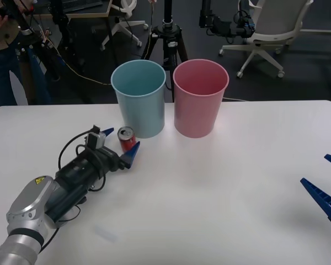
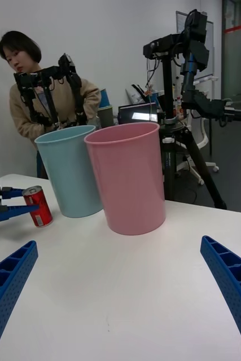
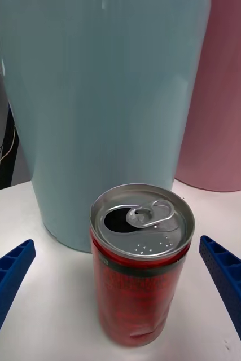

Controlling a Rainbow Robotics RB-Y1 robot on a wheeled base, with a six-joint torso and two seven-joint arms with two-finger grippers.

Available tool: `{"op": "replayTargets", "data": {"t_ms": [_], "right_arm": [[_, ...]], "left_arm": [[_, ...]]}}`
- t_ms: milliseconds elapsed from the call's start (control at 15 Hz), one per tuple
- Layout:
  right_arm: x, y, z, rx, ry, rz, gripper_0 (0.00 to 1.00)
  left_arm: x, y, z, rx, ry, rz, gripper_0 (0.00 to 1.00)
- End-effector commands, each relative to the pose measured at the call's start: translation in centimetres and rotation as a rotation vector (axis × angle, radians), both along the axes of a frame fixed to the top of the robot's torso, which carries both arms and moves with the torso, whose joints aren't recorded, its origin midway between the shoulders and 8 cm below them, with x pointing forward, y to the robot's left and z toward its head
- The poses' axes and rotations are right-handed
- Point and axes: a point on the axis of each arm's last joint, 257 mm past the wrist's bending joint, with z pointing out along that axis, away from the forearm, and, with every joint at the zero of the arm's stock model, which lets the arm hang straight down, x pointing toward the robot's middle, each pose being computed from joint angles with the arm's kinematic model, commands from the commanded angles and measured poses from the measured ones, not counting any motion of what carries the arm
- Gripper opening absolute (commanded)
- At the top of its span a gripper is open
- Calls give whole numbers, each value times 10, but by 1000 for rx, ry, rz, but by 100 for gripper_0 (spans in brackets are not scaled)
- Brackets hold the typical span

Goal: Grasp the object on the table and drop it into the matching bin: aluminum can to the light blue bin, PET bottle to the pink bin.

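Now | left pincer [image 1: 119, 144] spread wide | aluminum can [image 1: 126, 139] upright between its fingers (untouched) | light blue bin [image 1: 139, 98] just behind

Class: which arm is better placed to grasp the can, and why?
Left. The left gripper stands open with its fingers either side of the can; the right gripper waits far across the table.

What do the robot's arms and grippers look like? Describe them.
The left gripper has blue ribbed wedge-shaped fingers on a black wrist body with looping black cables; its arm is silver-grey with a small yellow label. The right gripper has matching blue ribbed fingers.
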Motion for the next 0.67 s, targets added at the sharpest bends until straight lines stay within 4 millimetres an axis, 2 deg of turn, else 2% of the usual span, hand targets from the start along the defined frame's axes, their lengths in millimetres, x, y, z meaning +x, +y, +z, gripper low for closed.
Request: {"op": "replayTargets", "data": {"t_ms": [67, 400, 467, 600, 667], "right_arm": [[0, 0, 0, 0, 0, 0, 100], [0, 0, 0, 0, 0, 0, 100], [0, 0, 0, 0, 0, 0, 100], [0, 0, 0, 0, 0, 0, 100], [0, 0, 0, 0, 0, 0, 100]], "left_arm": [[7, -2, 2, 1, 7, 19, 100], [9, -5, 2, -2, 14, 22, 100], [10, -5, 3, -2, 13, 22, 80], [10, -5, 2, 4, 12, 21, 56], [10, -5, 2, 4, 12, 21, 40]]}}
